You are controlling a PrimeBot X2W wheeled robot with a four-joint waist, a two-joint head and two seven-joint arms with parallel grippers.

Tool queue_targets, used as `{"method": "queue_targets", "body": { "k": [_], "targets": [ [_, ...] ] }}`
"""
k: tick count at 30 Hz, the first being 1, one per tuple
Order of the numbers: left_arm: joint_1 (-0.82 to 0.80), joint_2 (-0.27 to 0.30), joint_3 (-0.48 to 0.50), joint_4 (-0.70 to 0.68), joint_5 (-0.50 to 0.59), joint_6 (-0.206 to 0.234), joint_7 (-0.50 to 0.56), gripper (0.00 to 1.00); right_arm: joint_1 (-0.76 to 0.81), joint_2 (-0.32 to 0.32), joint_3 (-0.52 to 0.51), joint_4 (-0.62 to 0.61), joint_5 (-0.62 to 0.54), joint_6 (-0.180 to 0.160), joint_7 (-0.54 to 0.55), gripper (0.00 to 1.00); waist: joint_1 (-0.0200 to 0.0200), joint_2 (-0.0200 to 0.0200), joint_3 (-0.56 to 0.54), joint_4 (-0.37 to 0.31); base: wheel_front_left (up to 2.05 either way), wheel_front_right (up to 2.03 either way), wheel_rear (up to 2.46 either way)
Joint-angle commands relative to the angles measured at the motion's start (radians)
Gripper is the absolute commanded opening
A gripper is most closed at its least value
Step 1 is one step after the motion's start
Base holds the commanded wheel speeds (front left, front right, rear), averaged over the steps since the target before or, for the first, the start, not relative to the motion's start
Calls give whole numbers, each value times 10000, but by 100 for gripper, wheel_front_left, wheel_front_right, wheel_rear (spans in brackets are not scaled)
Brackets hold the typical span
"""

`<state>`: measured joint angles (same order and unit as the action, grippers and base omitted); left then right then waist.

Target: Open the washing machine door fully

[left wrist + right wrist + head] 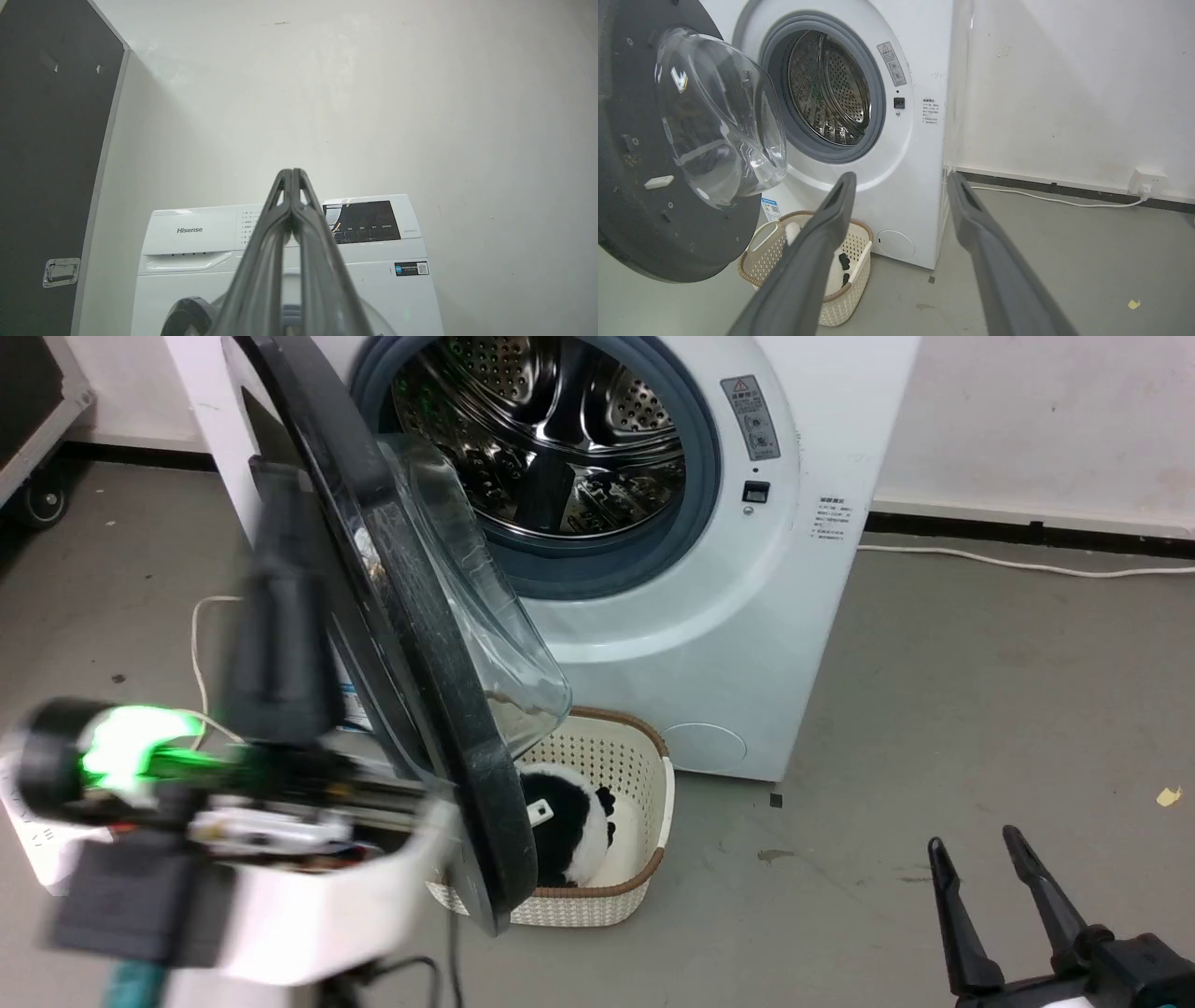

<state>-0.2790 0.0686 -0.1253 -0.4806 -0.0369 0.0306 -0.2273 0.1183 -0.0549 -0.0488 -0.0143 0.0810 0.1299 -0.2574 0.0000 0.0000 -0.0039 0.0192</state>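
Nearest, at 5 o'clock of the head view: right pincer (pixel 973 842), spread wide, holding nothing, well apart from the work. At 10 o'clock: left pincer (pixel 280 607), blurred, just beside the outer face of the washing machine door (pixel 485 831); touching or not, cannot tell. Seen from its own wrist, left pincer (pixel 292 175) pressed tip to tip on nothing. Running from 11 o'clock down to 6 o'clock: the door itself, edge-on to the head camera, swung out from the washing machine (pixel 747 644), judged short of fully open. Under its lower rim: a pale basket (pixel 644 859) with a black-and-white soft toy (pixel 560 840). Farthest, at 12 o'clock: bare steel drum (pixel 560 439). No grasp on the door, so only a push possible; likely to skid off the glossy rim, with a swing back toward the drum. Too hard a shove: strain at the hinge stop. Clearance over the basket unclear; possible clip there.
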Motion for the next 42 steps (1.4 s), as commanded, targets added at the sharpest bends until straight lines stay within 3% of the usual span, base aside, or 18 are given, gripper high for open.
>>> {"method": "queue_targets", "body": {
  "k": [1, 9, 15, 30, 36, 42],
  "targets": [
    [-32, -60, -146, 14, 8, -45, 81, 0, -73, 47, 22, 12, 50, 8, -43, 100, 0, 0, 16, -20, 0, 0, 0],
    [853, -150, -2395, 1329, -527, -269, 1378, 0, -132, 47, 20, 39, 120, 8, -43, 100, 0, 0, 209, -109, 0, 0, 0],
    [1504, -170, -3232, 2926, -999, -29, 1635, 0, -199, 47, 1, 87, 185, 8, -43, 100, 0, 0, 324, -113, 0, 0, 0],
    [1161, -103, -2712, 6594, -1563, 495, 708, 0, -249, 47, 197, 306, 179, 8, -43, 100, 0, 0, 476, 328, 0, 0, 0],
    [1215, 0, -2513, 6991, -1758, 541, 454, 0, -151, 47, 164, 320, 152, 8, -43, 100, 0, 0, 378, 942, 0, 0, 0],
    [1378, 170, -2419, 6984, -1852, 589, 377, 0, -2, 47, 166, 355, 179, 8, -43, 100, 0, 0, 322, 1992, 0, 0, 0]
  ]
}}
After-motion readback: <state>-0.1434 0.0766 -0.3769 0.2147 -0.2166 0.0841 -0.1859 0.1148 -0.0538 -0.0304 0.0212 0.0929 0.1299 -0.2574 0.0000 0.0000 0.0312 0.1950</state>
